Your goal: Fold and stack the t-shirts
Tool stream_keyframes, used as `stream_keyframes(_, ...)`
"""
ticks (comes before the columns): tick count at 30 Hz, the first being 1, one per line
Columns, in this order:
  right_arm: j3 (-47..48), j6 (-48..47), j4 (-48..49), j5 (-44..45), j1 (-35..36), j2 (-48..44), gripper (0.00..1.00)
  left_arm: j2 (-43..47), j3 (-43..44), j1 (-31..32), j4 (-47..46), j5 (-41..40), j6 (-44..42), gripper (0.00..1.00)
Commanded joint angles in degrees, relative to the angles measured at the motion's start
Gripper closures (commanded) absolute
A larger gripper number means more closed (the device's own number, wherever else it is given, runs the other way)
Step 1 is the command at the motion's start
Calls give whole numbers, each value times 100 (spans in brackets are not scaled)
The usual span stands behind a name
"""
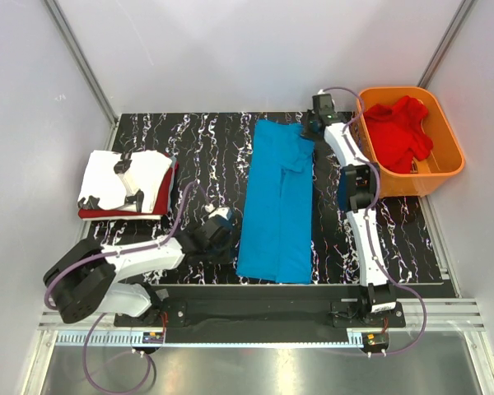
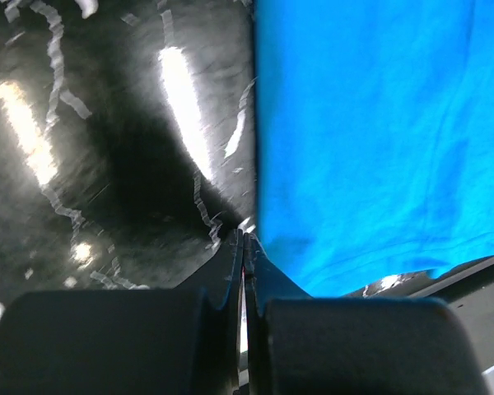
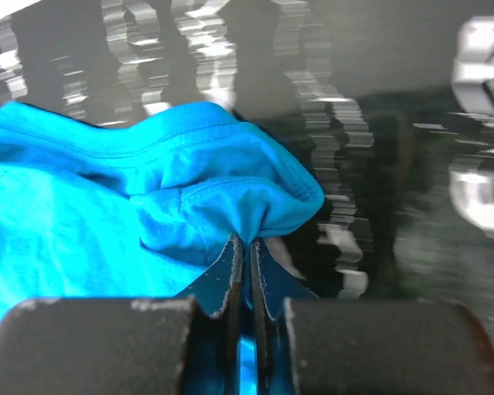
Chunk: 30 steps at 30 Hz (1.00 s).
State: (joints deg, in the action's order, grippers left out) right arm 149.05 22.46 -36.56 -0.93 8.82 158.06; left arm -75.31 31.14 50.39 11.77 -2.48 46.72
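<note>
Right pincer (image 3: pixel 245 243) grips blue t-shirt (image 1: pixel 276 214) — left pincer (image 2: pixel 244 240) clenched; orange basket (image 1: pixel 420 183) beside.

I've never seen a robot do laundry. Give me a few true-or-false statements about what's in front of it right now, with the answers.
1. The blue t-shirt lies in a long strip in the middle of the table. True.
2. The orange basket holds nothing. False: a red t-shirt lies in it.
3. The right gripper pinches the blue t-shirt. True.
4. The white t-shirt lies underneath the dark red t-shirt. False: the white one is on top.
</note>
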Motion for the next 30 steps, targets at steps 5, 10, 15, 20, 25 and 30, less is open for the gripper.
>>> stream_keyframes(5, 484, 30, 842, 58, 287, 208, 93, 701, -292, 6, 325, -507, 276, 99)
stream_keyframes(10, 739, 101, 1010, 197, 287, 313, 63, 877, -319, -3, 352, -534, 320, 70)
stream_keyframes(15, 318, -136, 1001, 199, 296, -352, 43, 921, -99, 6, 466, -534, 320, 61)
stream_keyframes(20, -909, -338, 738, -37, 287, -1425, 31, 957, 182, -3, 616, -534, 224, 57)
stream_keyframes(25, -2965, -225, 772, -416, 287, -3164, 31, 913, 384, -12, 520, -429, 136, 55)
stream_keyframes(30, -6411, 240, 1370, -541, 436, -5429, 31, 825, 297, 6, 168, -104, 162, 51)
